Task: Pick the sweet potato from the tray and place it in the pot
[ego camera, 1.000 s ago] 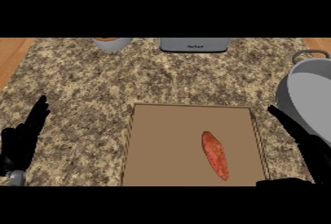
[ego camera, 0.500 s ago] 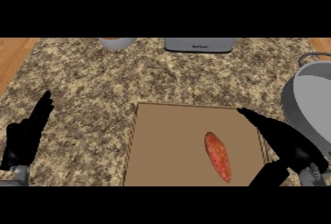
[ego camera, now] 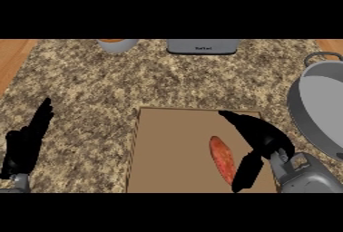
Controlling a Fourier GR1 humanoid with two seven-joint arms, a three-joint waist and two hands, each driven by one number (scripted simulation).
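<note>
Sweet potato (ego camera: 222,158) lies lower right of centre on the tray (ego camera: 167,149), not lifted. Right hand (ego camera: 258,140) has moved in over the tray, fingers released, beside it; grasp likely next. Pot (ego camera: 315,113) waits far right. Left hand (ego camera: 26,140) rests released, lower left.

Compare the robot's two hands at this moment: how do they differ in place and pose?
The right hand is over the tray, beside the sweet potato, fingers and thumb spread open; the left hand rests over bare counter at the view's left edge, away from the tray, fingers straight and pointing up. Both are open and hold nothing.
</note>
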